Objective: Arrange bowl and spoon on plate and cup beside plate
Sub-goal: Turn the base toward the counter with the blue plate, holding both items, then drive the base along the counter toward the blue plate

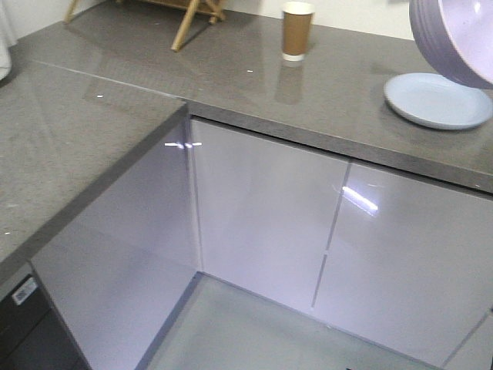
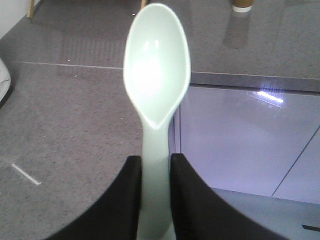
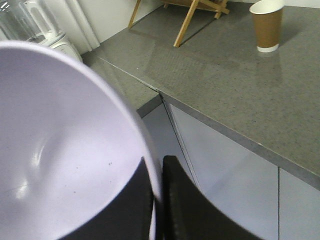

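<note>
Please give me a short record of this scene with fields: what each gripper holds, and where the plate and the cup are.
left gripper: shut on the spoon handle
right gripper: shut on the bowl rim, bowl in the air, tilted
plate: on the counter, nothing on it
cup: upright on the counter, apart from the plate
task state: nothing placed yet

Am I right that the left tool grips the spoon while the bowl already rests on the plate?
Not quite: the bowl is off the plate, gripped at its rim by the right tool, as the front view shows. The left tool does grip the spoon.
</note>
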Robot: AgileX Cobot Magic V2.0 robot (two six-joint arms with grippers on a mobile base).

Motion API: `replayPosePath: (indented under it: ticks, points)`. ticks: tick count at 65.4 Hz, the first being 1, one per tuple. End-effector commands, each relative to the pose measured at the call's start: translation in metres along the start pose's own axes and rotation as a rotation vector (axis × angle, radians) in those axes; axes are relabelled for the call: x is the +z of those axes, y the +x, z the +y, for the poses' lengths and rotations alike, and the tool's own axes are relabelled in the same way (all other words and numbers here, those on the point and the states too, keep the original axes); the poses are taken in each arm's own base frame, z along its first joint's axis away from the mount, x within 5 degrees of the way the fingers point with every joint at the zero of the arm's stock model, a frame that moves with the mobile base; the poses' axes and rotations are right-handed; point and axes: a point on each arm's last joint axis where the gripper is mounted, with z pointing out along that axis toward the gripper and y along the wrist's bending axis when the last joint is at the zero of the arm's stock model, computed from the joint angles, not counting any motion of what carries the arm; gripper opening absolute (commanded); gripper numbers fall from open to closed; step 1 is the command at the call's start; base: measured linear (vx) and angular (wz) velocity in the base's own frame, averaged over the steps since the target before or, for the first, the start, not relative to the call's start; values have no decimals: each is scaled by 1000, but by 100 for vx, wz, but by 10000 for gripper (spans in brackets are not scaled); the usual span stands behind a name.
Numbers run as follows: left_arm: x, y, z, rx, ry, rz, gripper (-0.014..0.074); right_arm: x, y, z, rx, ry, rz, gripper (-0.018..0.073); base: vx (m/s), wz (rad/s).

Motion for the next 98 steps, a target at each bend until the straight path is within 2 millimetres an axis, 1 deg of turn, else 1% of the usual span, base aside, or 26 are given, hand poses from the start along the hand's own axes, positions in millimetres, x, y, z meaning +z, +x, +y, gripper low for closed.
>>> replayPosePath:
  ticks: [1,54,98]
  points:
    - [-16,-13,-2,-10,1,-117,-7,-10,-13,14,-26,-17,-96,-6,-10,-42]
    - [-16,-13,-2,-10,1,-117,-6,-10,-13,14,-27,-17,-96,-6,-8,-31]
    - [-16,-13,-2,-10,1,-116,-6,-10,-13,14,-27,-17,-96,-6,-2,-8]
